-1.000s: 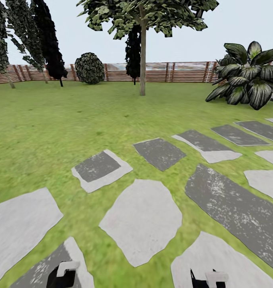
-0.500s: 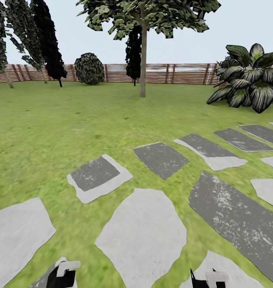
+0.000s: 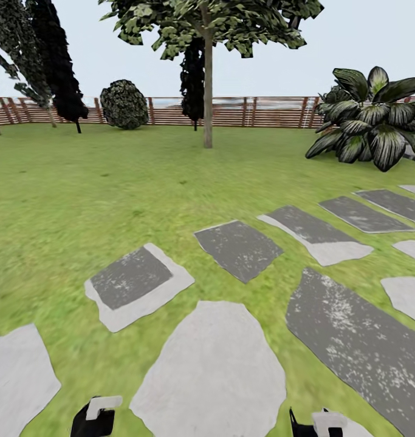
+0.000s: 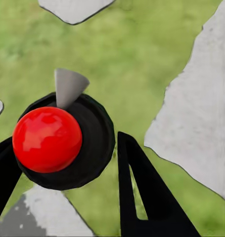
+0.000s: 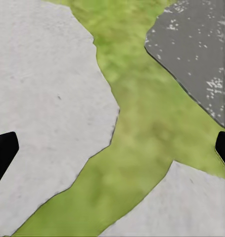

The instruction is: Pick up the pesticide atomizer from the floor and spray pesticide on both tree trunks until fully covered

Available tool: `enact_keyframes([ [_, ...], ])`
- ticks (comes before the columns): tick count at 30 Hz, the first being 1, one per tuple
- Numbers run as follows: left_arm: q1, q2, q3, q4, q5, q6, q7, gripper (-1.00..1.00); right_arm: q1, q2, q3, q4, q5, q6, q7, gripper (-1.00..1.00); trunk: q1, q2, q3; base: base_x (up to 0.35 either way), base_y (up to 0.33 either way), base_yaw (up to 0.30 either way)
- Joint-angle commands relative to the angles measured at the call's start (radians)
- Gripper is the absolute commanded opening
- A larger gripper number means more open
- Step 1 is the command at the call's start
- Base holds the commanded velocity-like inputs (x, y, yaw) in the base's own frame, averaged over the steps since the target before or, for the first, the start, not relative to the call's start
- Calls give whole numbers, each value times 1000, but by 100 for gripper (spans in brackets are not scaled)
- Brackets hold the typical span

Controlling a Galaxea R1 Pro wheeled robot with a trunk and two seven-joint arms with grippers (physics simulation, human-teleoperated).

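Left gripper (image 4: 63,187): fingers close around a black sprayer w/ red ball top (image 4: 47,139) and grey nozzle; holding it.
Right gripper (image 5: 112,148): wide apart, nothing between, over grass and paving stones.
Both grippers: low edge of head view, left (image 3: 93,419), right (image 3: 319,423).
Stones (image 3: 213,370): pale and dark slabs set in lawn (image 3: 79,194), just ahead.
Tree (image 3: 208,79): pale trunk, mid-lawn, well ahead, centre.
Leafy plant (image 3: 371,118): right, striped leaves.
Fence (image 3: 268,111): brown slats at far edge; round bush (image 3: 124,104) and dark trees by it.
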Motion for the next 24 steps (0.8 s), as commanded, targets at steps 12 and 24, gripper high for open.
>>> enact_keyframes([
  [12,-1,-1,5,1,-11,-3,4,-100,-1,0,-2,1,6,-3,-4,100,0,0,-1,339,0,-25],
  [24,-1,-1,5,1,-11,-3,4,-100,-1,0,-2,1,6,-3,-4,100,0,0,-1,339,0,0],
])
